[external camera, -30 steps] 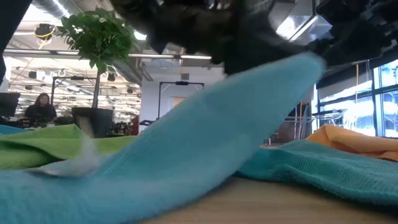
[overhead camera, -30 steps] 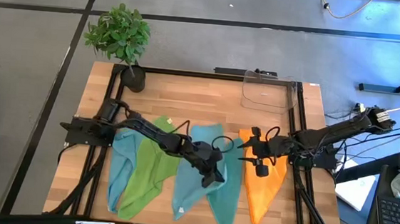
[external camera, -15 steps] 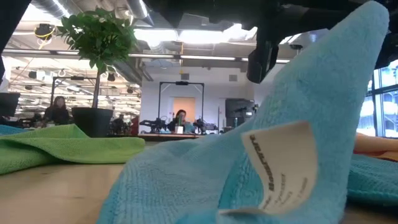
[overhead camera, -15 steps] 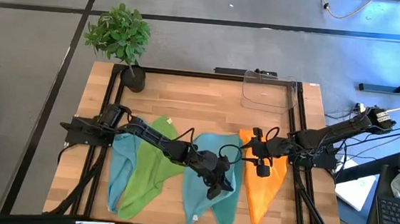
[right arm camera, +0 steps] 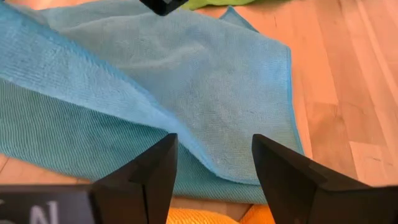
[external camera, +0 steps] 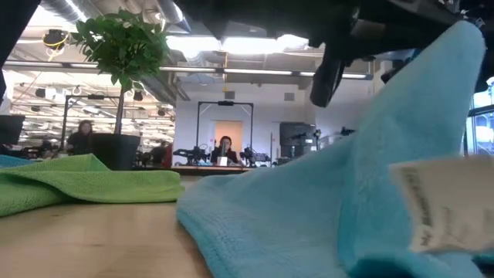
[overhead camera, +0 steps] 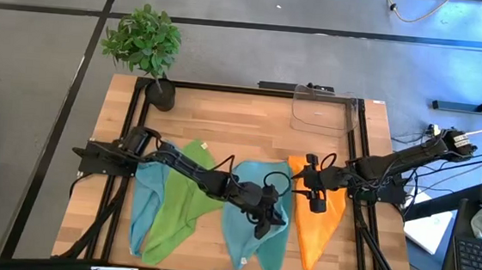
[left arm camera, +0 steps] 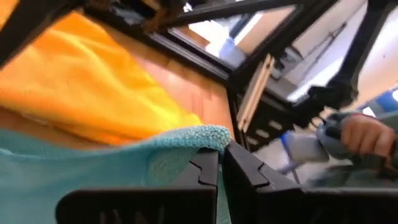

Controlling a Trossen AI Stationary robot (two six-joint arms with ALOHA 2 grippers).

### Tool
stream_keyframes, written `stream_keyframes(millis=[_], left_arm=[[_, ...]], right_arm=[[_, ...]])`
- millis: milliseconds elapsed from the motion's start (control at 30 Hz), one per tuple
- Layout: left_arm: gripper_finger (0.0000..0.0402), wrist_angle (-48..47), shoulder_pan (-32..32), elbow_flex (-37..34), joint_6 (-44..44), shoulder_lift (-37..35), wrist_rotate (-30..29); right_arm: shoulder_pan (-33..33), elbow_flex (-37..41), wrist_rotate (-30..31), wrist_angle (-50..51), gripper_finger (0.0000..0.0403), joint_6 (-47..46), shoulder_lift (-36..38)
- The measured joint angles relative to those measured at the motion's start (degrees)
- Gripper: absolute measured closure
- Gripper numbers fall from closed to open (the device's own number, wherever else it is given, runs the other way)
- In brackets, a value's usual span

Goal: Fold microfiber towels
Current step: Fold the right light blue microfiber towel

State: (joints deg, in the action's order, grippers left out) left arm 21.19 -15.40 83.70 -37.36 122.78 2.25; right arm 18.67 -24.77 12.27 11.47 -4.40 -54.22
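Observation:
Five towels lie side by side on the wooden table (overhead camera: 225, 121): a light blue towel (overhead camera: 145, 198) at the left, a lime green one (overhead camera: 177, 206), a second light blue one (overhead camera: 238, 225), a teal one (overhead camera: 274, 245) partly under it, and an orange one (overhead camera: 316, 227). My left gripper (overhead camera: 265, 227) is shut on the second light blue towel (left arm camera: 93, 168), above the teal one. My right gripper (overhead camera: 304, 185) is open and empty over the orange towel's far left part, looking at the light blue and teal towels (right arm camera: 186, 81). My left gripper pinches a rolled edge of the second light blue towel (left arm camera: 210, 133) between its two shut fingers. It comes from above, slanting toward the table's right. That part is lifted to a peak (external camera: 461, 42); the rest slopes down slack onto the table and the teal towel.
A potted plant (overhead camera: 145, 45) stands at the far left corner and a clear plastic bin (overhead camera: 322, 111) at the far right. A white label (external camera: 444, 205) hangs on the lifted towel. A person's hand (left arm camera: 367, 134) shows beyond the table's right side; people sit in the room behind.
My left gripper has gone toward the table's right and near edges, holding the light blue towel. The held part stays lifted, and the towel's near tip has slid right along the table, so it lies farther over the teal towel.

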Motion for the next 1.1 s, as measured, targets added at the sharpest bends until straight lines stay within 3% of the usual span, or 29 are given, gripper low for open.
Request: stream_keyframes(millis=[267,433,600,667,767,933,1033,1100], left_arm=[[0.0348,6.64,-0.09,-0.03,-0.84,3.08,-0.32],[0.0317,5.77,2.07,-0.20,1.81,0.61,8.50],[0.0315,-0.27,3.37,0.05,6.19,-3.16,8.58],[0.0317,-5.58,3.67,-0.09,6.47,-3.60,9.32],[0.0317,-22.78,4.62,-0.01,8.13,-7.77,8.64],[0.0317,-59.58,4.48,-0.24,9.12,-13.25,-12.32],[0.0317,-66.13,4.30,-0.09,6.94,-14.12,-18.03],[0.0316,-67.30,4.73,-1.65,6.45,-13.97,-16.67]], right_arm=[[0.01,0.00,0.11,0.31,0.0194,0.17,0.00],[0.01,0.00,0.12,0.35,0.0194,0.09,0.00],[0.01,0.00,-0.58,0.43,0.0194,-0.04,-0.03],[0.01,0.00,-0.67,0.39,0.0194,-0.04,-0.03],[0.01,0.00,-0.82,0.03,0.0194,-0.56,-0.04],[0.15,0.00,-1.89,-1.34,0.0194,-1.66,-0.04],[0.18,0.00,-1.88,-1.39,0.0194,-1.77,-0.04],[0.18,0.00,-1.86,-2.23,0.0194,-1.70,-0.28]])
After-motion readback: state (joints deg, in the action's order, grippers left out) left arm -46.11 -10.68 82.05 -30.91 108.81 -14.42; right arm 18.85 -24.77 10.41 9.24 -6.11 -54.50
